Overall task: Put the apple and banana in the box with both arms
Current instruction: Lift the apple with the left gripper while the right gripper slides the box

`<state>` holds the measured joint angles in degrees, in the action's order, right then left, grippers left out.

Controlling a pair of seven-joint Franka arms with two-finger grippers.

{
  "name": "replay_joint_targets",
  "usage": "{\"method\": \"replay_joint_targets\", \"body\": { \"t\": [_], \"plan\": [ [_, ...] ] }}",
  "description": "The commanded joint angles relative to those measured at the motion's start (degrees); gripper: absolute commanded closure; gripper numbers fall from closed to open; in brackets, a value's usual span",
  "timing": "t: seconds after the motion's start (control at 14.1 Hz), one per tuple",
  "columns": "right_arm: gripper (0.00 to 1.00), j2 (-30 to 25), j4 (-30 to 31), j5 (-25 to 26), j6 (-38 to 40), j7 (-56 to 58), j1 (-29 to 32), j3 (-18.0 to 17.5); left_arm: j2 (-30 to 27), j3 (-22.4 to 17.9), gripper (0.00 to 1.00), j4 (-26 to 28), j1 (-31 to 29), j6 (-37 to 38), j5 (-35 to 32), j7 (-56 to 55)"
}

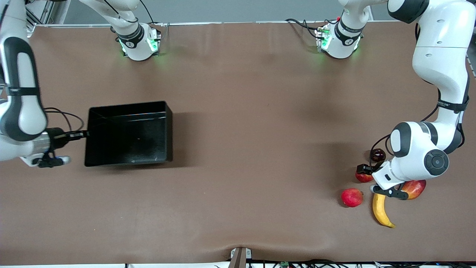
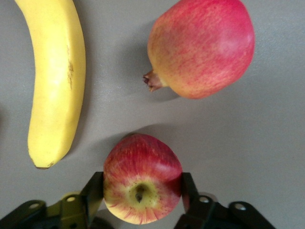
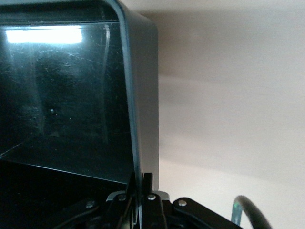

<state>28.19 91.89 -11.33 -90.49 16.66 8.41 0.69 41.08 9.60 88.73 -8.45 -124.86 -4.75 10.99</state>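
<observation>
While sitting on the table beside the banana (image 2: 55,81) at the left arm's end, the apple (image 2: 142,177) is being straddled by the left gripper (image 2: 142,191), fingers pressing its sides; possibly rolling out if squeezed off-centre. Right gripper (image 3: 139,188) pinching the box (image 3: 138,95) wall, risking dragging it.

We log box (image 1: 128,134) toward the right arm's end, apple (image 2: 141,179), pomegranate (image 2: 201,47) and banana (image 2: 53,78) clustered toward the left arm's end, apple farther from front camera than both.
</observation>
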Motion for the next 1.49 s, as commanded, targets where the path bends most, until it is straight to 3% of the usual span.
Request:
{"method": "replay_joint_targets", "body": {
  "t": [0.0,0.14,0.57,0.92,1.42],
  "plan": [
    [1.00,-1.5,0.2,-2.7,1.2,-2.7,-6.3,0.2,0.1,0.0,0.72,0.5,-0.3,-0.6,0.7,1.0],
    [1.00,-1.3,0.2,-8.5,0.5,-3.6,-9.0,0.4,-0.1,0.1,1.00,0.4,-0.3,-0.5,0.7,1.0],
    [1.00,-1.0,0.3,-13.5,-5.4,-14.4,-18.6,0.4,-4.9,0.3,1.00,0.1,0.0,1.4,0.2,0.4],
    [1.00,0.5,0.3,-15.8,-17.9,-31.9,-31.2,0.4,-9.7,3.6,1.00,-0.3,0.4,5.8,0.9,-4.9],
    [1.00,6.3,0.0,-17.7,-32.5,-44.8,-42.6,0.4,-12.7,7.4,1.00,-0.4,0.2,8.9,1.0,-11.0]
  ]
}}
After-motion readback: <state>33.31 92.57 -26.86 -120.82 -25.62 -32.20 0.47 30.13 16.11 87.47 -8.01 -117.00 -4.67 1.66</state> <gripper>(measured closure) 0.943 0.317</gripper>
